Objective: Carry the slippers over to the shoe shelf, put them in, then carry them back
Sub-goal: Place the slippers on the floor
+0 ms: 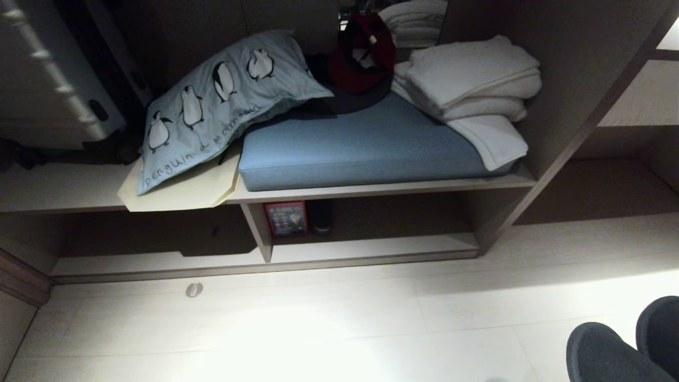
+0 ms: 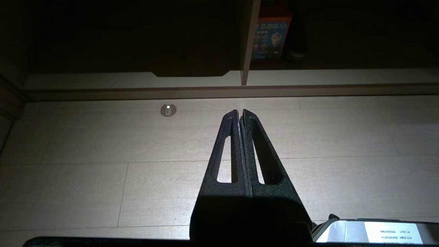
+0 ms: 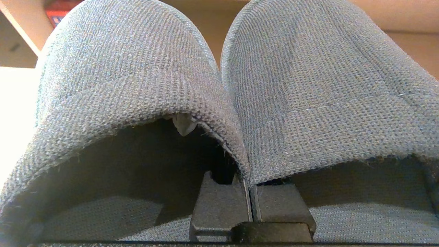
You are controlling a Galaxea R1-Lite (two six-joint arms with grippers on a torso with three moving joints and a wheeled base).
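right gripper (image 3: 251,192) clamped on the inner edges of the pair of dark grey-blue woven fabric slippers (image 3: 219,96), one jaw inside each slipper, both uppers pinched together between them. toes pointing ahead toward the low pale-wood open-fronted shoe shelf (image 1: 371,246). in head view only the two toes (image 1: 620,345) showing at lower right, above the pale plank floor (image 1: 318,318), well short of the shelf.

left gripper (image 2: 241,118) jaws pressed together, holding nothing, hanging over the floor in front of the shelf lip.

shelf contents: red printed box (image 1: 286,218) and a dark cylindrical object (image 1: 321,216) just right of the slanted divider (image 1: 258,228). free space further right.

risks:
- pinch on soft fabric edges only; likely to slip or let one slipper sag and drop during travel.
- low opening under the blue-cushioned surface (image 1: 371,143); toes could catch the board edge or shelf lip if entry height is off.
- aiming too near the divider would knock the box.
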